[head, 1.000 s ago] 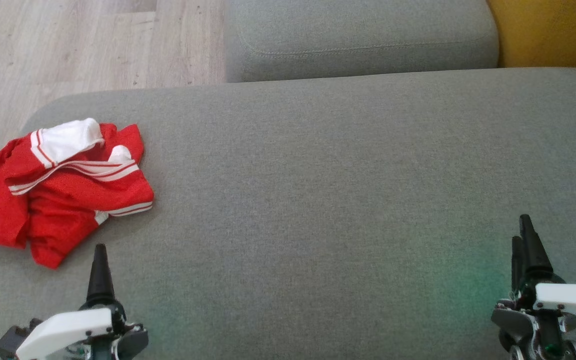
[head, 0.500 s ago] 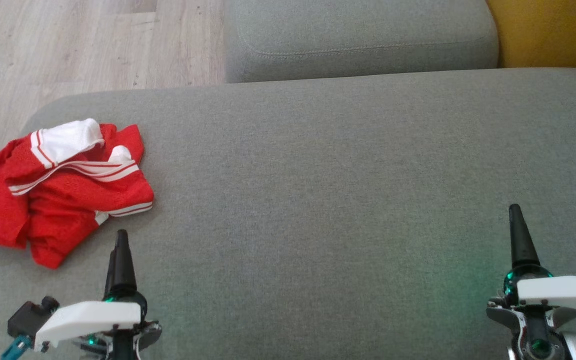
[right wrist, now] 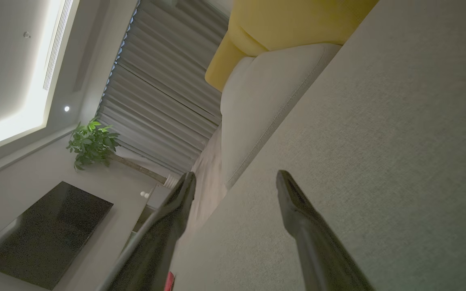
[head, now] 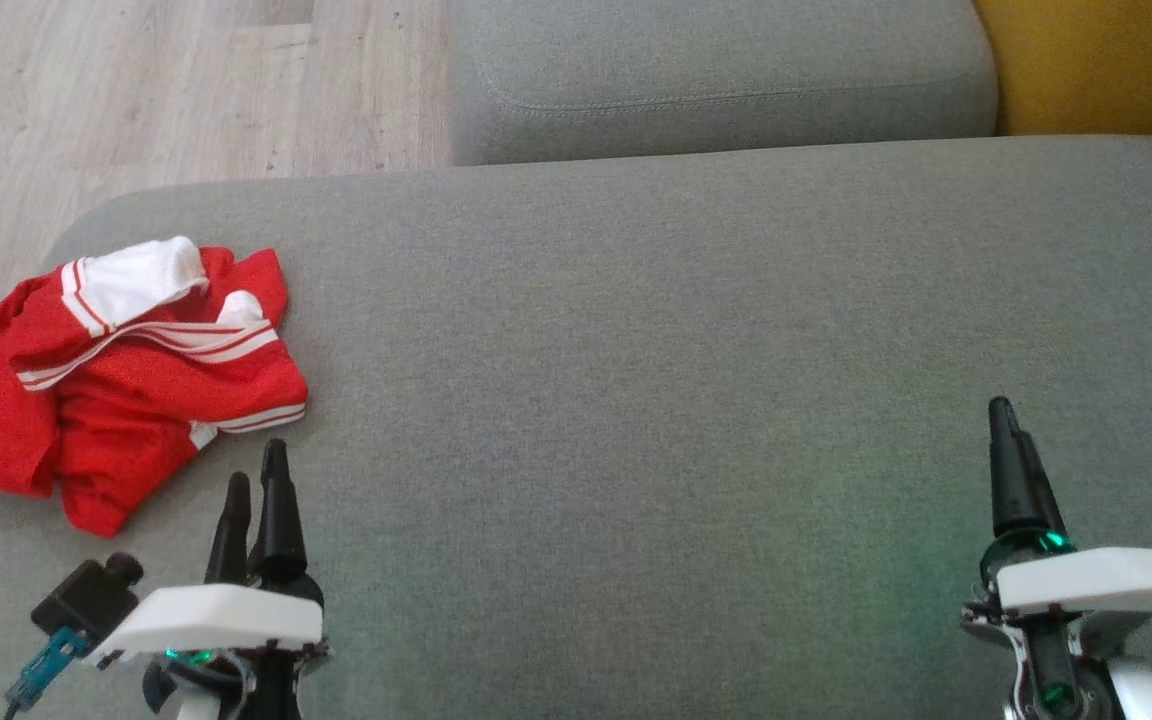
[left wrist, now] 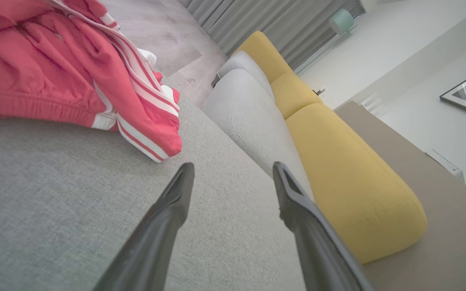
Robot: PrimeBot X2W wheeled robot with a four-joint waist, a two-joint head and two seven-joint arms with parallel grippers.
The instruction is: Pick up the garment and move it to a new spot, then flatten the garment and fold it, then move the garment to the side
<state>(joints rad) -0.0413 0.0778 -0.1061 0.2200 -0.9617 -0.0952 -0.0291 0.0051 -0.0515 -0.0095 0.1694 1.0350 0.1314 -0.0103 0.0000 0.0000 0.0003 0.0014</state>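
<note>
1. **Task item.** The crumpled red mesh garment with white striped trim [head: 126,380] lies in a heap at the left end of the grey woven-fabric sofa seat cushion [head: 636,350], close to the cushion's left edge. Layers overlap and white lining shows, so it is not flat. Judgement: that corner gives no room to spread it, hence the move to a new spot.
2. **Left gripper.** The left gripper [head: 256,465] sits just beside the garment's near hem, not touching it. Its fingers are apart with nothing between them. In the left wrist view the striped hem [left wrist: 148,137] lies up and to the left of the gripper [left wrist: 234,165]. Judgement: the spread fingers are set to pinch a bunched fold.
3. **Right gripper.** The right gripper [head: 1004,415] is over bare cushion, well apart from the garment, fingers apart and empty [right wrist: 236,173]. Judgement: it is in reserve for flattening.
4. **Progress.** Pick-up not yet made.
5. **Caution.** Limp mesh will trail; a shallow pinch may drag it toward the pale wood-plank floor [head: 136,90].
</note>
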